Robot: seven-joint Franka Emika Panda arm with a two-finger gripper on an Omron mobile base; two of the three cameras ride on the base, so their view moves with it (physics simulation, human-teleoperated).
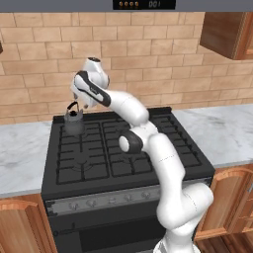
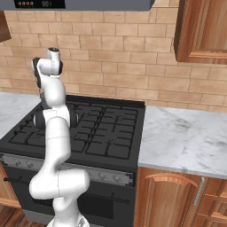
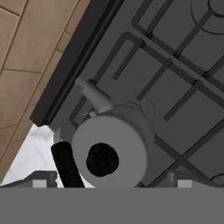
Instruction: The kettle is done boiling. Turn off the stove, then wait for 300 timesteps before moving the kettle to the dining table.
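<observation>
The small dark grey kettle (image 1: 74,122) stands upright on the back left burner of the black stove (image 1: 123,158). My gripper (image 1: 83,105) hangs just above it, pointing down. The hand view looks straight down on the kettle (image 3: 114,146), with its black lid knob near the middle, its spout toward the back wall and its black handle at the left. The gripper (image 3: 110,183) is open, with its fingertips (image 3: 41,181) wide apart on either side of the kettle and nothing between them. A row of small knobs (image 1: 99,200) lines the stove's grey front strip. The dining table is out of view.
Marble countertop flanks the stove on the left (image 1: 20,153) and right (image 2: 186,137). A brick wall (image 1: 158,64) runs behind it. A wooden wall cabinet (image 2: 204,31) hangs at the upper right, and a hood panel (image 1: 143,4) sits overhead. My own arm (image 2: 55,119) crosses the stove's left half.
</observation>
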